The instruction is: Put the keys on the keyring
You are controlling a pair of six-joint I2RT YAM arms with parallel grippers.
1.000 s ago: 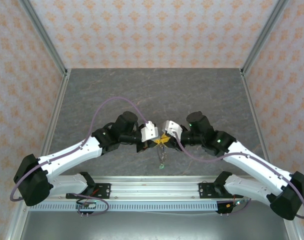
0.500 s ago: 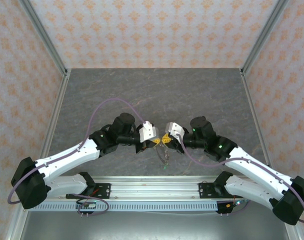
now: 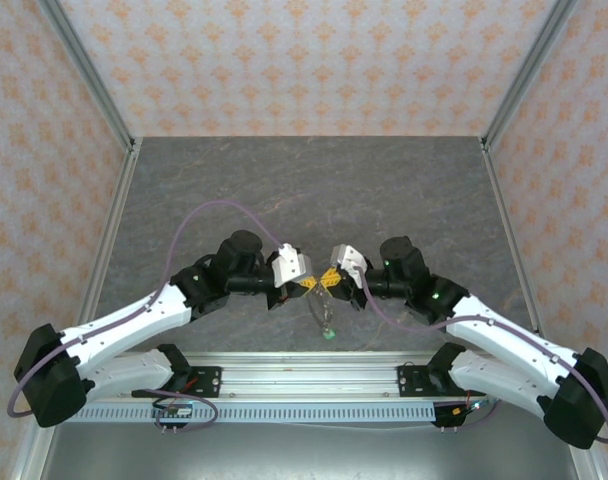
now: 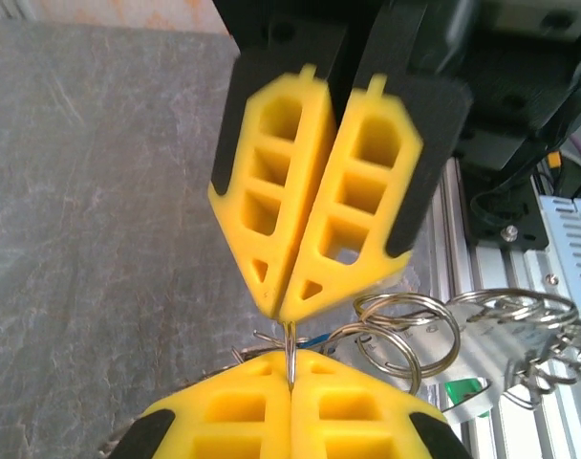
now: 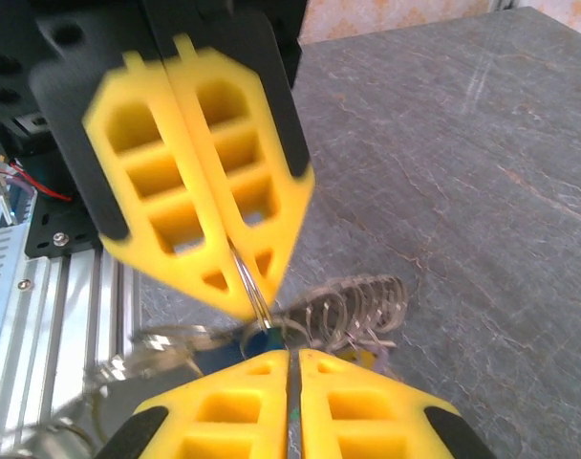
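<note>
My left gripper (image 3: 308, 287) and right gripper (image 3: 330, 280) meet tip to tip above the near table. Only the left is shut on the thin wire of the keyring (image 4: 291, 342). In the left wrist view my left gripper (image 4: 291, 363) pinches that wire from below and the right gripper (image 4: 284, 312) is above, slightly open. Several small split rings (image 4: 410, 330) are strung on the wire; they appear as a coil (image 5: 357, 308) in the right wrist view. The keys (image 3: 325, 315) dangle below the grippers, with a green tag (image 4: 467, 392), a blue tag (image 5: 262, 339) and a yellow tag (image 5: 369, 360).
The aluminium rail (image 3: 314, 378) with the arm bases runs along the near edge, just under the dangling keys. Grey stone-patterned table (image 3: 314, 190) stretches away behind the grippers, bounded by patterned walls and metal frame posts (image 3: 89, 70).
The left arm has shifted only slightly. Both grippers stay tip to tip on the ring, with the keys still dangling beneath.
</note>
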